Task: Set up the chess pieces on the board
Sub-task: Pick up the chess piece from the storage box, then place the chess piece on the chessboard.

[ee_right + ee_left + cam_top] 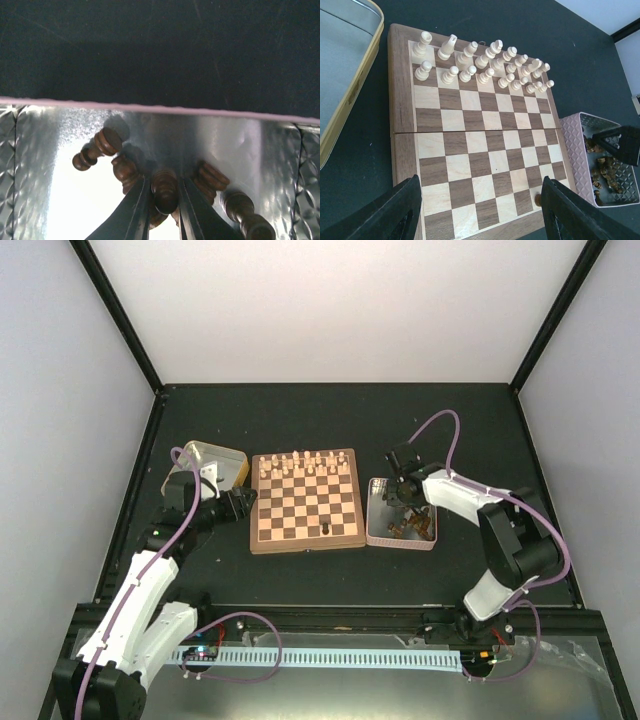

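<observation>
Dark piece (164, 192) clamped between right gripper's (405, 497) fingers, low in tin (377, 512) among other dark pieces (97, 147), tin just right of board (305, 510), lone dark man (538, 199) near board's front edge, left gripper (243, 503) spread wide at board's left edge

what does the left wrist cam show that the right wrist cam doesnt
Only left wrist: the board, two rows of cream pieces, one dark piece standing on it, and a gold tin. Only right wrist: fingers shut on one dark chessman. Both: the pink tin, its loose dark pieces, the right gripper.
</observation>
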